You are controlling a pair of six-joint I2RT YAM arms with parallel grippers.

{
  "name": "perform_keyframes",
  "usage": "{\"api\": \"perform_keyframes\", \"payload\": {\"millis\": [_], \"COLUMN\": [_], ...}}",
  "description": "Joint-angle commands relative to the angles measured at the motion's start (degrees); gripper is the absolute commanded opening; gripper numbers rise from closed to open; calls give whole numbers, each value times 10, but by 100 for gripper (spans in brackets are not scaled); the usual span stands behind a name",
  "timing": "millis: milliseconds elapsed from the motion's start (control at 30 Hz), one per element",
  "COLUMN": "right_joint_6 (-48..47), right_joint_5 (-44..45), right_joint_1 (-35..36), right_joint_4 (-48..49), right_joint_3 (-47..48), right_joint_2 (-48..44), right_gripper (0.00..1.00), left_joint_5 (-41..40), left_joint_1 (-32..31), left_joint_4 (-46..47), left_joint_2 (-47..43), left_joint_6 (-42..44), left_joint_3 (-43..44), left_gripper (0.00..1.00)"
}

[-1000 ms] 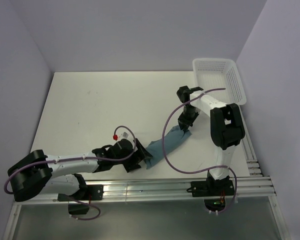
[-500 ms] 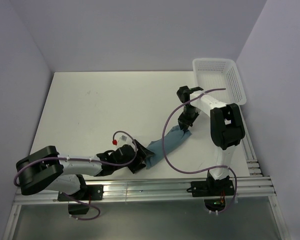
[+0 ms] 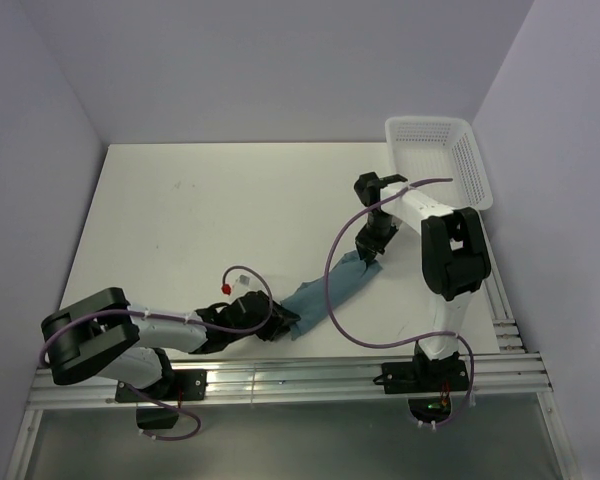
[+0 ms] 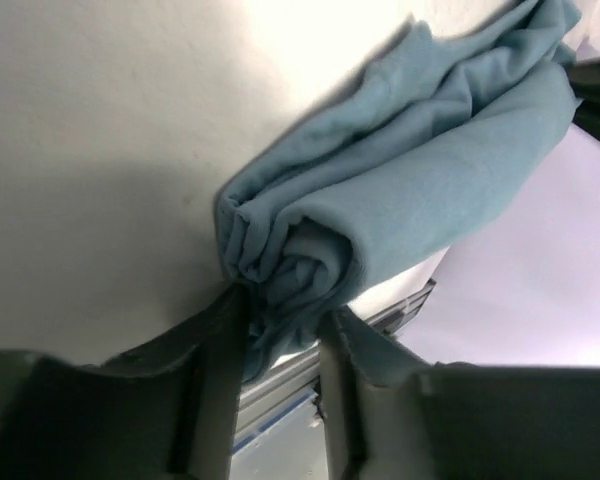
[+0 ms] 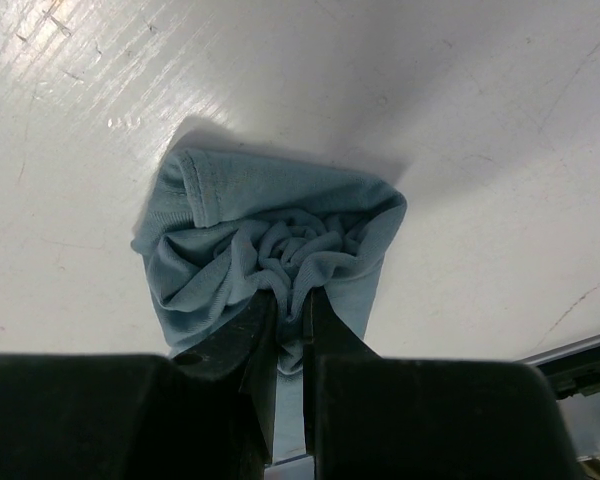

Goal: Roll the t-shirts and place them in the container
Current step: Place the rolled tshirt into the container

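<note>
Already the t-shirt (image 3: 330, 288) lies as a loose, rope-like roll on the worktop (image 3: 200, 220), near its front edge. Left fingers (image 4: 218, 360) pinch the rolled end; right fingers (image 5: 248, 345) pinch the bunched far end. Tidying, likely, is what's left.

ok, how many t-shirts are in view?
1. The t-shirt lies as a rolled strip on the table between the arms: left gripper clamps its near end, right gripper pinches the far end. No other shows.
</note>
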Motion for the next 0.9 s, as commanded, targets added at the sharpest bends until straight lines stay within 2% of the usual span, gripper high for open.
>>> {"api": "perform_keyframes", "payload": {"millis": [0, 33, 100, 133, 200, 233, 300, 433, 500, 600, 700, 800, 867], "right_joint_6": [17, 16, 17, 18, 27, 30, 38, 41, 29, 14, -12, -56, -100], "right_joint_5": [4, 3, -2, -4, -11, -15, -23, -16, -11, -9, -20, -35, -67], "right_joint_1": [1, 4, 8, 12, 23, 26, 35, 38, 37, 30, 20, 9, 0], "right_joint_4": [30, 28, 27, 28, 28, 26, 24, -20, -32, -37, -6, 37, 100], "right_joint_3": [-10, -11, -18, -22, -35, -39, -45, -1, 22, 49, 42, 21, -16], "right_joint_2": [-15, -16, -25, -29, -42, -46, -53, -49, -44, -63, -100, -134, -171], "right_gripper": [0, 0, 0, 0, 0, 0, 1, 40, 52, 63, 67, 67, 66], "left_joint_5": [10, 18, 37, 57, 91, 103, 115, 187, 211, 249, 272, 286, 292], "left_joint_1": [34, 59, 90, 123, 158, 175, 218, 291, 314, 344, 361, 375, 388], "left_joint_4": [-24, -32, -60, -97, -142, -160, -220, -256, -257, -277, -313, -356, -379], "left_joint_2": [15, 16, 16, 17, 25, 27, 30, 45, 66, 107, 137, 162, 182], "left_joint_6": [33, 66, 110, 160, 208, 250, 281, 347, 370, 411, 455, 495, 512], "left_joint_3": [-26, -20, -2, 26, 74, 89, 114, 143, 148, 174, 214, 259, 280], "left_gripper": [28, 15, 9, 4, 0, 0, 0, 0, 0, 0, 0, 0, 0]}}
